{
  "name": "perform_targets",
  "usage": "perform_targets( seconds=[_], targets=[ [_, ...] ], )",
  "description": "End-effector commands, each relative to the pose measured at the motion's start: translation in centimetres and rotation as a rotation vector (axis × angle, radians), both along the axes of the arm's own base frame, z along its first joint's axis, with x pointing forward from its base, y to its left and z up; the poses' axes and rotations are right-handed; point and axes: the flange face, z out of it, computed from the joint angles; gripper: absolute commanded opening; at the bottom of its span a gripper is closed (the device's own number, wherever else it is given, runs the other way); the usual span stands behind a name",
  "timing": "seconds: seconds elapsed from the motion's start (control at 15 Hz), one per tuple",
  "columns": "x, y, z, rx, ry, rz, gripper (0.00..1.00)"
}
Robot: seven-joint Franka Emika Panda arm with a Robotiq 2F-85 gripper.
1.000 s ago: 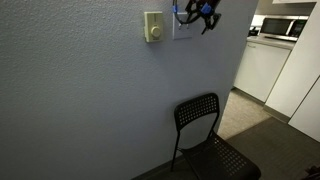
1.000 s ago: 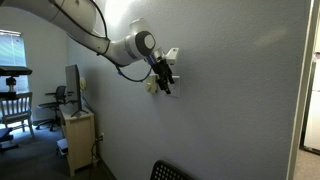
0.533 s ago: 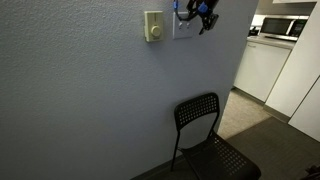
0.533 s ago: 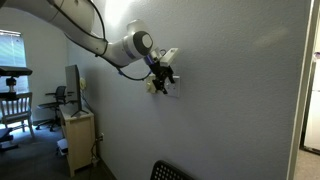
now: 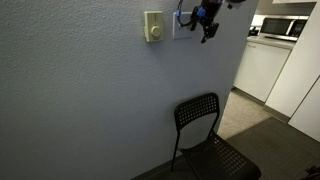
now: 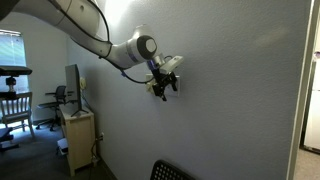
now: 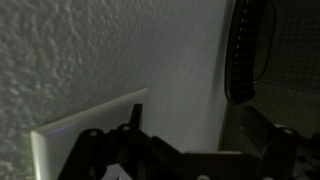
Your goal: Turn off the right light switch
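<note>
The right light switch [image 5: 181,27] is a white plate on the textured wall, just right of a cream dial plate [image 5: 152,26]. My gripper [image 5: 206,24] hangs close in front of the switch's right edge and covers part of it. In the wrist view the white plate [image 7: 80,135] shows at the lower left, with my gripper [image 7: 190,120] dark in front of the wall, its fingers apart and nothing between them. The toggles are too dark to make out. In an exterior view the gripper [image 6: 166,86] stands just off the wall and hides the switch.
A black chair [image 5: 205,140] stands against the wall below the switches; its back also shows in the wrist view [image 7: 250,50]. The wall ends at a corner [image 5: 243,60] right of the switch, with a kitchen beyond. A desk and cabinet [image 6: 78,135] stand along the wall.
The gripper has moved a little lower, with the wrist turned.
</note>
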Motion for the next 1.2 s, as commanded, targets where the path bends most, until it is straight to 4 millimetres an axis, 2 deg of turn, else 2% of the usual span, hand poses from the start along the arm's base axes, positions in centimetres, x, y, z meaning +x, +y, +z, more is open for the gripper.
perform_targets(
  seconds=[0.0,0.13,0.47,0.67,1.13],
  targets=[
    [1.8,0.1,-3.0,0.034,0.086,-0.001,1.0],
    [2.6,0.1,-4.9,0.042,0.134,-0.006,1.0],
    [3.0,0.0,-4.4,0.049,0.172,-0.016,1.0],
    [2.6,0.0,-3.4,0.038,0.194,-0.014,1.0],
    [-0.1,0.4,0.2,-0.034,0.21,0.002,1.0]
  ],
)
